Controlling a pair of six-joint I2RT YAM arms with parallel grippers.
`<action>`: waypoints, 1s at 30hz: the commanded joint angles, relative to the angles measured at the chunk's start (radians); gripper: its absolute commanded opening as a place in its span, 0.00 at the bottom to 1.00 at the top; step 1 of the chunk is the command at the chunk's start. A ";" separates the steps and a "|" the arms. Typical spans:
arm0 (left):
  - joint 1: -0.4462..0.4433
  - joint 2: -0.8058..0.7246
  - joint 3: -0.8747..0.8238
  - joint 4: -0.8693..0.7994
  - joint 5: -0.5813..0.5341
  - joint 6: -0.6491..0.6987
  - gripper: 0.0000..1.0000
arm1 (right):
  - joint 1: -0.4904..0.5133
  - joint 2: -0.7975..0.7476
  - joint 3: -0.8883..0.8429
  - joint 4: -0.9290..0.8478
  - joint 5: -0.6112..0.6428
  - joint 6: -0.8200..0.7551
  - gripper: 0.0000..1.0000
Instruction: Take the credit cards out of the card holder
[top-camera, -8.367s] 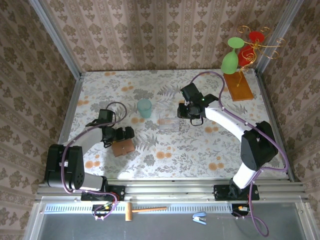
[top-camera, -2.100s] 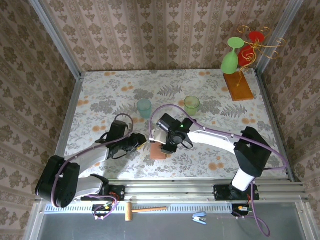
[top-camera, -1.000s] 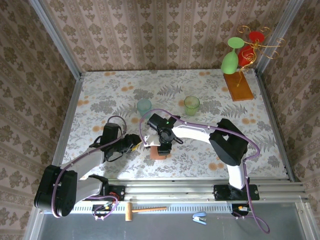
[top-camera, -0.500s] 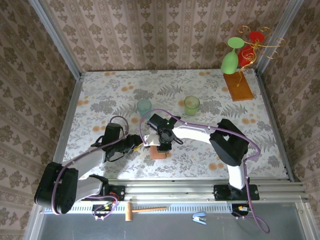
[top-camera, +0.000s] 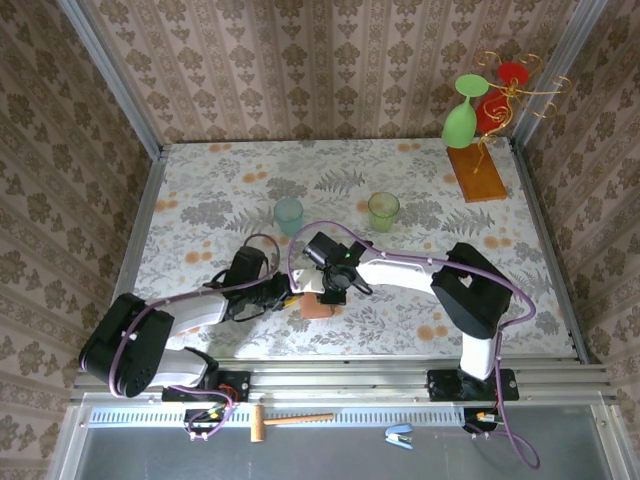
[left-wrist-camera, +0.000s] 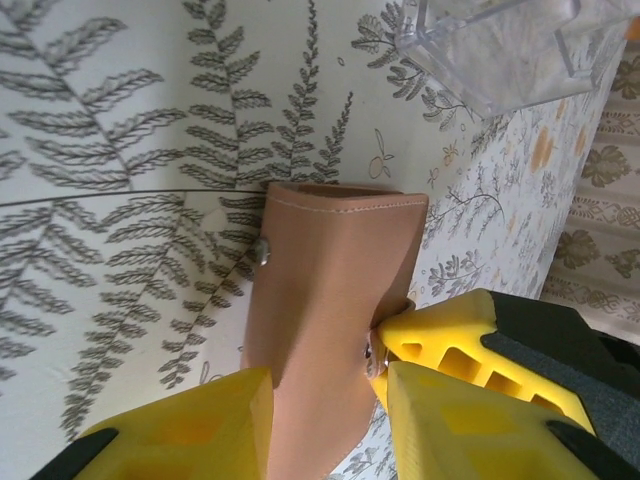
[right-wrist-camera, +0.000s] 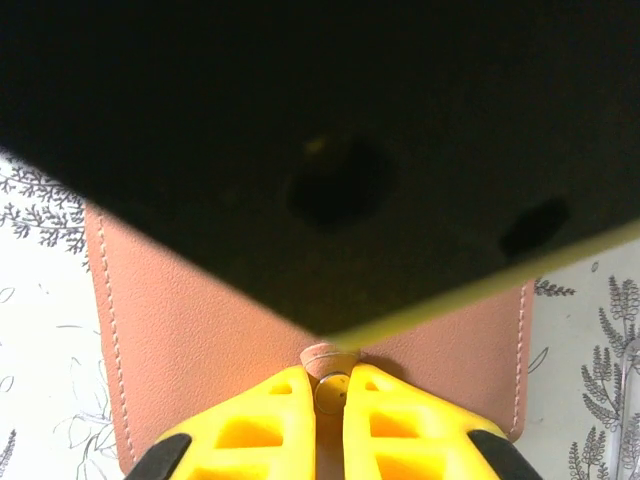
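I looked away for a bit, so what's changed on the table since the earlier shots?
The wallet moved right to the centre front. The right gripper swung over from the back and pinched its snap tab; the left gripper is part open at its edge. The blue cup and glass stand stayed put.

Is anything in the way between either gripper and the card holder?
Nothing visible. The left gripper is part open beside the card holder, and the right gripper is closed on its small snap tab.
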 joint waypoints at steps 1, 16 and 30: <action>-0.010 0.009 0.019 0.038 -0.016 -0.027 0.35 | 0.008 -0.051 -0.045 0.104 -0.010 0.043 0.07; 0.038 -0.112 0.008 -0.087 -0.056 -0.009 0.35 | 0.005 -0.213 -0.162 0.207 0.019 0.309 0.40; 0.217 -0.216 0.084 -0.349 -0.055 0.172 0.40 | 0.061 -0.113 0.068 -0.178 0.262 1.256 0.54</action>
